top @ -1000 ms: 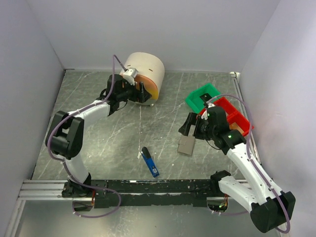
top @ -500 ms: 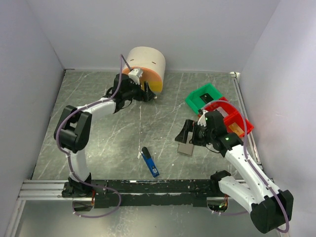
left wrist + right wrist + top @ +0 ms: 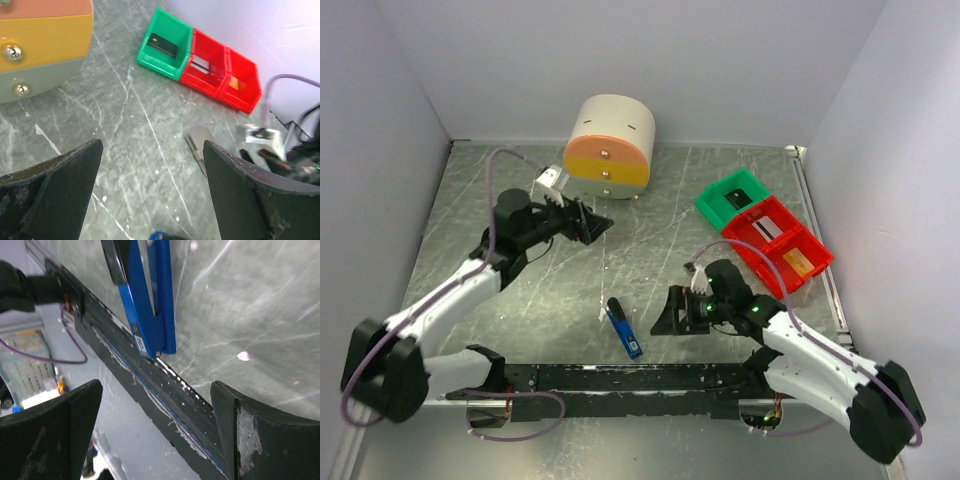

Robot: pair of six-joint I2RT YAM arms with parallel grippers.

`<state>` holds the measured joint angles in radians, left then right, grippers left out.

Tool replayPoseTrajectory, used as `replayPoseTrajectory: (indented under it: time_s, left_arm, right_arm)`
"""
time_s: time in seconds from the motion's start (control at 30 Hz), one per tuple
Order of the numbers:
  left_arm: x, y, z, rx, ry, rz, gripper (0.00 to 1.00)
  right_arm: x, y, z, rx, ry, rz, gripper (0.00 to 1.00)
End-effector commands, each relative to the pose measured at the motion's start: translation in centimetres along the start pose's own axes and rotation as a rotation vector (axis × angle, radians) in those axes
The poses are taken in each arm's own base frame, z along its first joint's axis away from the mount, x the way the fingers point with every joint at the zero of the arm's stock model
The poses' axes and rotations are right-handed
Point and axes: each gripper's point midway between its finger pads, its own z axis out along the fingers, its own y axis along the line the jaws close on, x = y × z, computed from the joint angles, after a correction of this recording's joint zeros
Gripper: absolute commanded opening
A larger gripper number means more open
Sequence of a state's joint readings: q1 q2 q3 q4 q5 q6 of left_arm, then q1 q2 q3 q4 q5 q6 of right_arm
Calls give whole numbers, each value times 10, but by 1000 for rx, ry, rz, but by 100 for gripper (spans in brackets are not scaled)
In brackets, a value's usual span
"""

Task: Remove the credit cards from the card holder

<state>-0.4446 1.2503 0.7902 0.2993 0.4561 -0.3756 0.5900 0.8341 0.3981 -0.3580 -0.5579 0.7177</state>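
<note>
Pale walls enclose a grey marbled tabletop (image 3: 650,255).

Card holder (image 3: 198,142): lies flat on the tabletop. The left wrist view shows it as a thin grey slab just beside the right arm. The overhead view does not show it clearly. Whether any card sits in its pockets cannot be told.

Credit cards (image 3: 200,64): three lie in the bins by the right wall. A black one is in the green bin (image 3: 142,60), and a pale one and a gold-orange one are in the two red bins (image 3: 247,97).

Left end effector (image 3: 152,145): held above the tabletop in front of the rounded drawer unit (image 3: 610,150), fingers spread wide, nothing between them.

Right end effector (image 3: 156,387): low at the near edge, just beside the blue-and-black stick-shaped object (image 3: 150,295), fingers spread wide, nothing held.

Handling assessment:
- **Cards:** any card left in the holder would be light, stiff and slick. Lying flush, it offers no purchase from above. It is best pinched across its thickness at whatever short edge shows beyond the pocket, then drawn straight along the pocket.
- **Holder:** it appears light and pliable and is likely to slide or fold on this smooth surface. One end effector should pin or clamp its outer edge while the other pulls.
- **Risk:** the holder lifts with the card.
</note>
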Motion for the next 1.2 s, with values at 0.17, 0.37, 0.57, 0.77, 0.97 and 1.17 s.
replayPoseTrajectory:
  time_s: [0.17, 0.37, 0.57, 0.77, 0.97, 1.17]
  left_arm:
    - [-1, -9, -103, -230, -34, 34, 98]
    - [-6, -9, -157, -370, -68, 52, 99]
    - [-11, -5, -178, -447, -80, 57, 99]
    - [-24, -1, -194, -539, -86, 31, 98]
    - [-28, -1, -204, -574, -124, -24, 100]
    - [-3, -46, -156, -218, -4, -68, 93]
  right_arm:
    - [16, 28, 57, -65, 75, -10, 91]
    - [34, 47, 110, -35, 129, -14, 91]
    - [25, 73, 188, 38, 198, -116, 90]
    - [1, 103, 241, 61, 197, -222, 91]
    - [-22, 114, 209, 77, 78, -254, 93]
    - [-55, 43, 117, 400, -159, -155, 100]
